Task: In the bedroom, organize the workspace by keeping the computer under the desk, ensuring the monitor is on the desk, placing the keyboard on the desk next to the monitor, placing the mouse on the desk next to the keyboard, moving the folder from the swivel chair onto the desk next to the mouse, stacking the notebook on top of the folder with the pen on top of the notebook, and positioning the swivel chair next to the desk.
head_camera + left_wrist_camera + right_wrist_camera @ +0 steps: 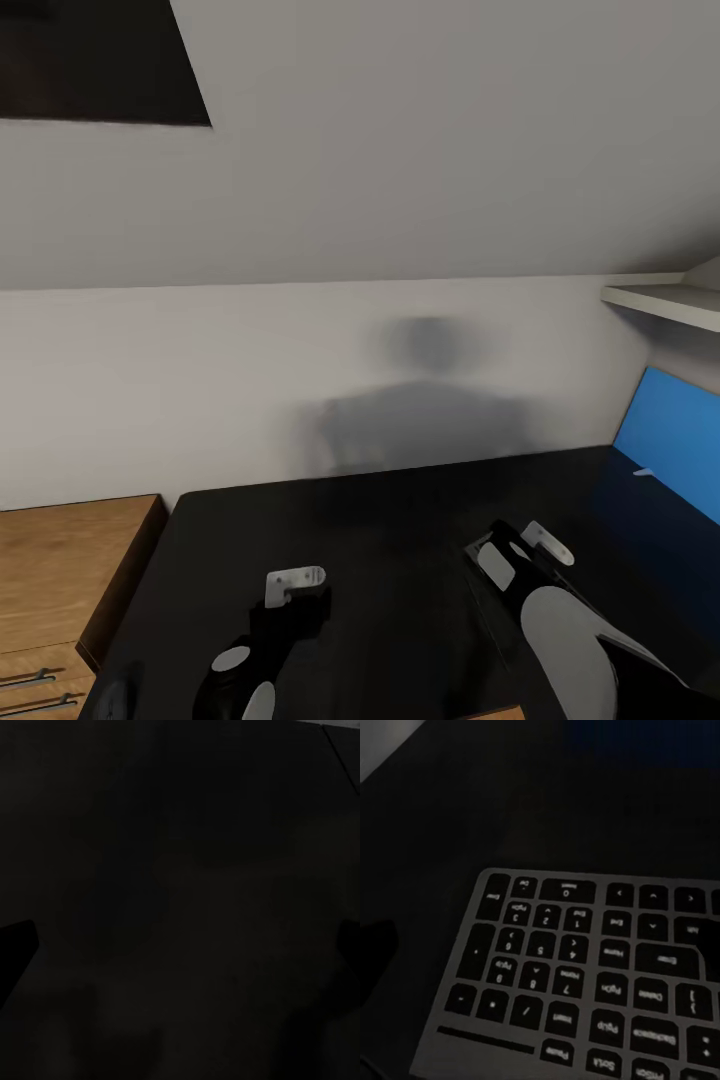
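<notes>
At the far left an oak drawer unit point(70, 560) with bar handles is set flush against the tabletop point(380, 520), whose surface is matte black, smooth and faintly reflective. The left pincer point(297, 579) is held low over a bare stretch of that top, apparently kept free and out of the way; from the head view it cannot be told whether its black fingers are parted or closed, and nothing is seen between them. To its right, the right pincer point(520, 550) is poised over the keyboard point(585, 997), a slim flat slab with a silver-grey frame and rows of small dark keys, lying on the black top. The keyboard is merely overhung, not gripped. At the far right a smooth blue back panel point(670, 440) is seen beneath a white shelf point(665, 300).
</notes>
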`<state>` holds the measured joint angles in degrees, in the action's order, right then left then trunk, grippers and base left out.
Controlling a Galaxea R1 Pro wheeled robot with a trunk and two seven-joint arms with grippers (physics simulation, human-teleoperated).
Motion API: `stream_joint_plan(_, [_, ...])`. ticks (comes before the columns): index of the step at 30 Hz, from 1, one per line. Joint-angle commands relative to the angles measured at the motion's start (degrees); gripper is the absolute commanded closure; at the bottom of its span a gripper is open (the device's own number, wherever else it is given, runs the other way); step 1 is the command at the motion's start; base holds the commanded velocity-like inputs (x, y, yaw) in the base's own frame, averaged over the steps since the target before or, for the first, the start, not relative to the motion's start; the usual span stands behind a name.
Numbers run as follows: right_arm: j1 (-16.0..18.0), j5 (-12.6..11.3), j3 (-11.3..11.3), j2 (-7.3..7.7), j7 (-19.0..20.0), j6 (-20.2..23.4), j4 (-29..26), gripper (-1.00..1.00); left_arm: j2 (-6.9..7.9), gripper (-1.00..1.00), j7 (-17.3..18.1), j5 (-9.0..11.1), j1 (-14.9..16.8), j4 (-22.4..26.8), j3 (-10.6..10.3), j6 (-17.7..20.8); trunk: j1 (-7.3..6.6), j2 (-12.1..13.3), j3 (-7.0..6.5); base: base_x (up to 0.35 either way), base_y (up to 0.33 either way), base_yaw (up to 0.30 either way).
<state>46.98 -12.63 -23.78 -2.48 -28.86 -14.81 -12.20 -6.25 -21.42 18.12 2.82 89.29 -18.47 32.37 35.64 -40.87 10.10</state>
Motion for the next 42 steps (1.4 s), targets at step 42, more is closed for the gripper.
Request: stream_joint_plan(42, [0.0, -0.7, 0.0, -0.18, -0.2, -0.4, -0.2, -1.00, -0.06, -1.00, -0.5, 0.8, 0.0, 1.4, 1.8, 0.5, 0.02, -0.1, 0.09, 0.000, 0.000, 0.000])
